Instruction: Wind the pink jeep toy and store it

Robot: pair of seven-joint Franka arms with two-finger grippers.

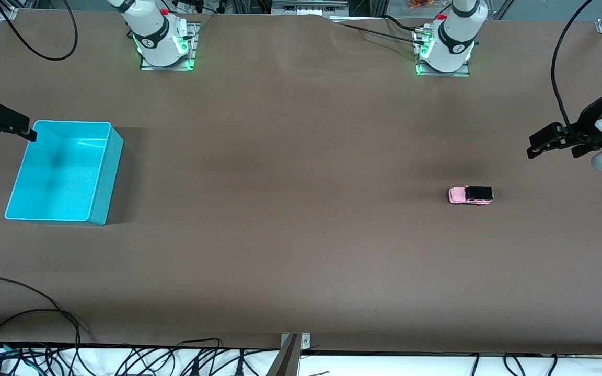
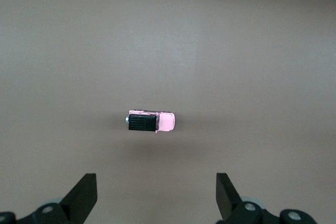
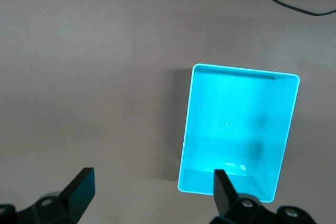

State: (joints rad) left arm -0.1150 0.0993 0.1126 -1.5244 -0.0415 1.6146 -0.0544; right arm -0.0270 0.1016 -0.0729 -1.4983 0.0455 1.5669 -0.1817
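The pink jeep toy (image 1: 470, 195) sits on its wheels on the brown table (image 1: 290, 209), toward the left arm's end. The left gripper (image 1: 541, 142) hangs spread wide, holding nothing. The right gripper (image 1: 19, 130) waits wide apart at the turquoise bin's (image 1: 100, 209) edge. Black cables (image 1: 45, 324) lie along the table's near edge.

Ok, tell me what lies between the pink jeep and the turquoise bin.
Nothing: in the front view only bare brown table stretches between the pink jeep toy and the turquoise bin.
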